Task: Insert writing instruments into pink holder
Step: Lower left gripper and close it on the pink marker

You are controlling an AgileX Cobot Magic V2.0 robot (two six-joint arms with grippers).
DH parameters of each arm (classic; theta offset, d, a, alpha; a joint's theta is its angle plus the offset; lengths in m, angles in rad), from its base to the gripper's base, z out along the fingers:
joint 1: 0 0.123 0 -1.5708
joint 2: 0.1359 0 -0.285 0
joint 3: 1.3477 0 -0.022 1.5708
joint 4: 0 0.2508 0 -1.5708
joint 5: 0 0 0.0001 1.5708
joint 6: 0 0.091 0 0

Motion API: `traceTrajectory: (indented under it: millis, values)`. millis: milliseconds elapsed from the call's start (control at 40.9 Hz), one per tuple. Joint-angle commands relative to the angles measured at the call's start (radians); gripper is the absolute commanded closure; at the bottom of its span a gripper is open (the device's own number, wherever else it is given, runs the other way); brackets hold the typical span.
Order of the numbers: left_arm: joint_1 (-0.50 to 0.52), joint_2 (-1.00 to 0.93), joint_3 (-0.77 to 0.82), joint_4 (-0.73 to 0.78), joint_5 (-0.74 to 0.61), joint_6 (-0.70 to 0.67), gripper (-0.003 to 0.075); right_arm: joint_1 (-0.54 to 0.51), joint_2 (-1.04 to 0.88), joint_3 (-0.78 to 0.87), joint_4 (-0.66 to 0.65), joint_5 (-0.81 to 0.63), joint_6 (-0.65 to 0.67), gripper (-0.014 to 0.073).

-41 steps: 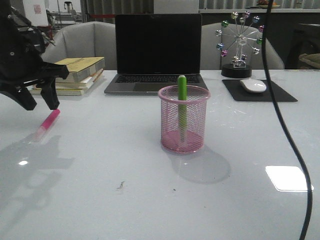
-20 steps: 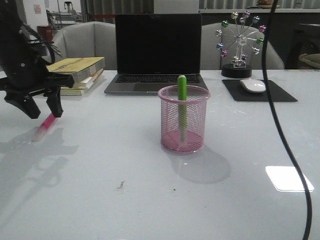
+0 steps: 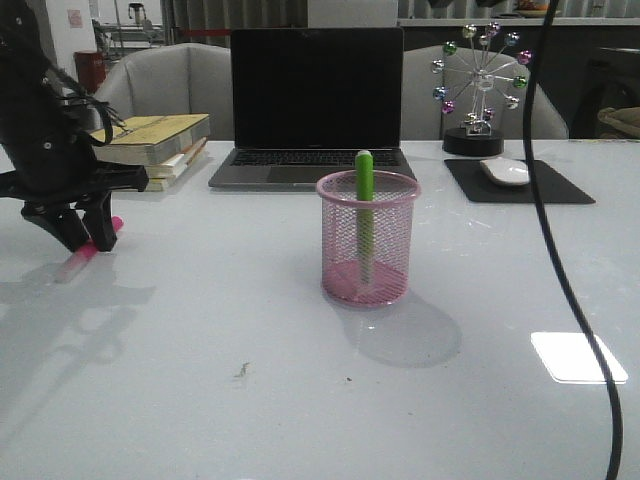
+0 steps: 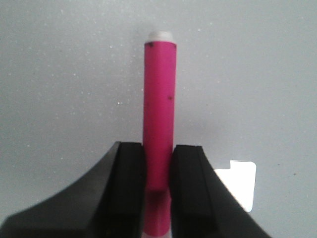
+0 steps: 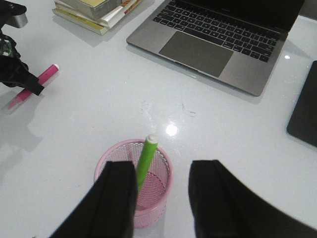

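Note:
The pink marker [image 3: 78, 260] lies on the white table at the far left, pale end toward the front. My left gripper [image 3: 88, 238] is down over it. In the left wrist view both black fingers [image 4: 131, 188] press the sides of the pink marker [image 4: 158, 99], so the left gripper [image 4: 158, 191] is shut on it. The pink holder [image 3: 366, 255] stands mid-table with the green marker [image 3: 364, 185] upright inside. My right gripper [image 5: 161, 198] hangs open above the pink holder [image 5: 148, 213] and the green marker [image 5: 144, 163], gripping nothing.
A laptop [image 3: 316, 100] stands open behind the holder. Stacked books [image 3: 150, 145] sit at the back left, close to the left arm. A ferris-wheel ornament [image 3: 480, 90], a mouse [image 3: 505, 170] on its pad and a hanging black cable [image 3: 560, 250] are on the right.
My left gripper has come down and moved slightly right onto the pink marker, and its fingers have closed against the marker's sides. The holder and green marker have not moved.

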Motion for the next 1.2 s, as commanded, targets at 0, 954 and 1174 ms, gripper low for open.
traceTrajectory:
  millis: [0,954,1174]
  values:
    - [-0.004,-0.049,-0.025,-0.012,-0.008,-0.009,0.0629,-0.006,-0.041,-0.040,0.002,-0.067,-0.009,0.0212]
    - [-0.010,-0.175,-0.027,-0.016,-0.164,0.002,0.0629,-0.006,-0.041,-0.040,0.002,-0.057,-0.009,0.0212]
    - [-0.049,-0.233,-0.027,-0.016,-0.221,0.031,0.0629,-0.006,-0.041,-0.040,0.002,-0.062,-0.009,0.0212]
